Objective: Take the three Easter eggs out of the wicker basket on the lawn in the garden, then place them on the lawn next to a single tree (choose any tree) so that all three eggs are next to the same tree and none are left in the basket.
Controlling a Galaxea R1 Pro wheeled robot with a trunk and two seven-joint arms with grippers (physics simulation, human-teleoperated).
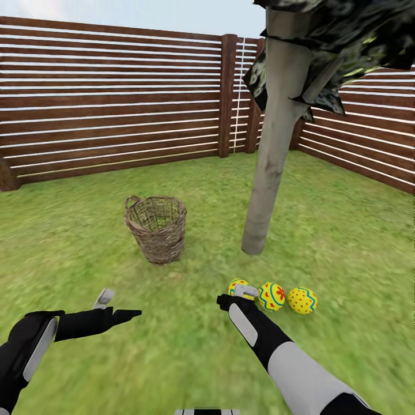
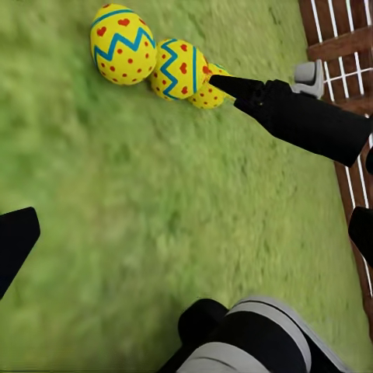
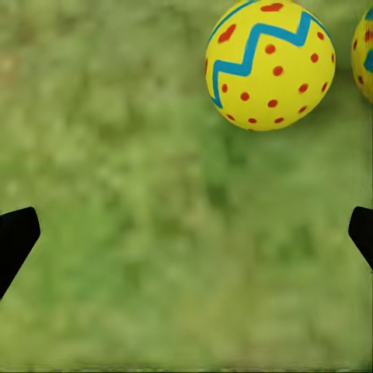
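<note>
Mottled green lawn [image 1: 190, 190], flat, closed in by a brown slat fence [image 1: 115, 98] with thick posts, pale sky above it. Grey-beige tree [image 1: 271, 173] trunk stands right of centre, dark foliage at the top. Wicker basket [image 1: 156, 227] upright on the grass left of the trunk, well apart from it; nothing visible inside through the weave. Three eggs [image 1: 271, 296] lie in a row on the grass near the foot of the trunk, robot side, neighbours touching or just about. Right gripper [image 1: 237, 295] sits at the near-left end of the row, partly covering that egg; its wrist camera shows both fingertips [image 3: 17, 237] far apart at the frame edges with bare grass between, holding nothing, one egg close ahead and the edge of a second. Left gripper [image 1: 115, 308] hangs low over open grass well left of the eggs; its wrist camera shows its fingertips spread wide, empty, and adds a side-on look at all three eggs with the right gripper's finger [image 2: 237, 84] at the end egg, fence behind. Contact there: can't tell.
</note>
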